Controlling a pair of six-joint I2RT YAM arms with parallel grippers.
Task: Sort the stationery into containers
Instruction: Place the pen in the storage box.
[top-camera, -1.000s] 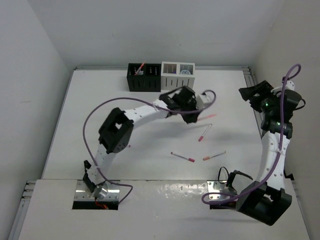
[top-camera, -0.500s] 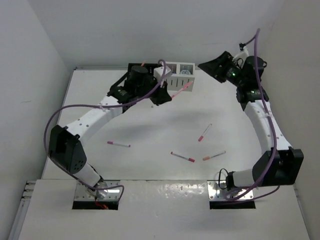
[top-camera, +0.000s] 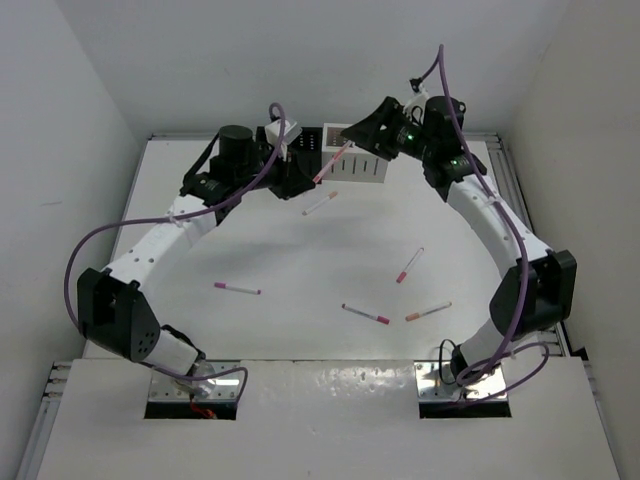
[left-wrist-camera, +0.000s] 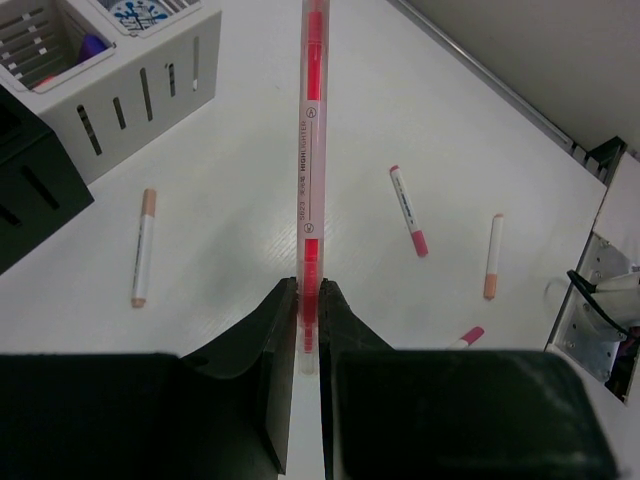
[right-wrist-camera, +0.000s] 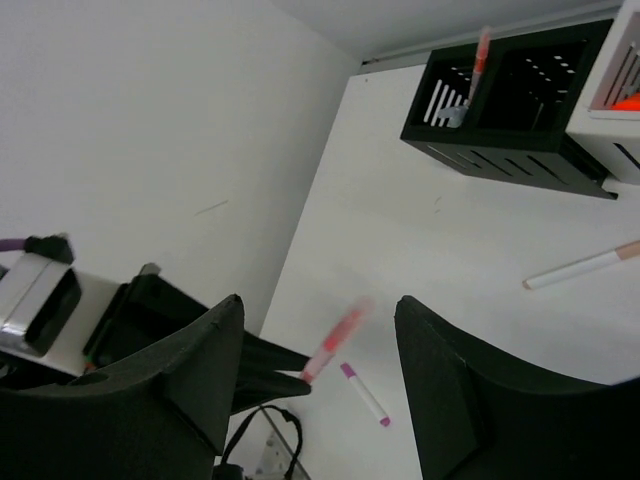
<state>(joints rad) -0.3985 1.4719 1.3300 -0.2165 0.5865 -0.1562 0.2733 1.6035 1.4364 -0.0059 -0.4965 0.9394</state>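
Observation:
My left gripper (top-camera: 300, 178) (left-wrist-camera: 308, 285) is shut on a pink-red pen (top-camera: 333, 160) (left-wrist-camera: 310, 150) and holds it in the air just in front of the black box (left-wrist-camera: 30, 170) and the white box (top-camera: 362, 168) (left-wrist-camera: 120, 70). My right gripper (top-camera: 358, 132) (right-wrist-camera: 320, 340) is open and empty above the white box. The black box (right-wrist-camera: 520, 110) holds an upright pink pen (right-wrist-camera: 478, 60). A round white jar top with a blue pattern (left-wrist-camera: 150, 12) sits in the white box. An orange-capped pen (top-camera: 320, 203) (left-wrist-camera: 143, 247) lies in front of the boxes.
More pens lie on the table: a pink one (top-camera: 408, 265), a pink-tipped one (top-camera: 365, 314), an orange one (top-camera: 428, 311) and one at the left (top-camera: 237, 288). Walls close the table at the back and on both sides.
My left arm has swung left and back with the pen, ending close to the boxes. My right arm has swung left from the right wall to above the white box.

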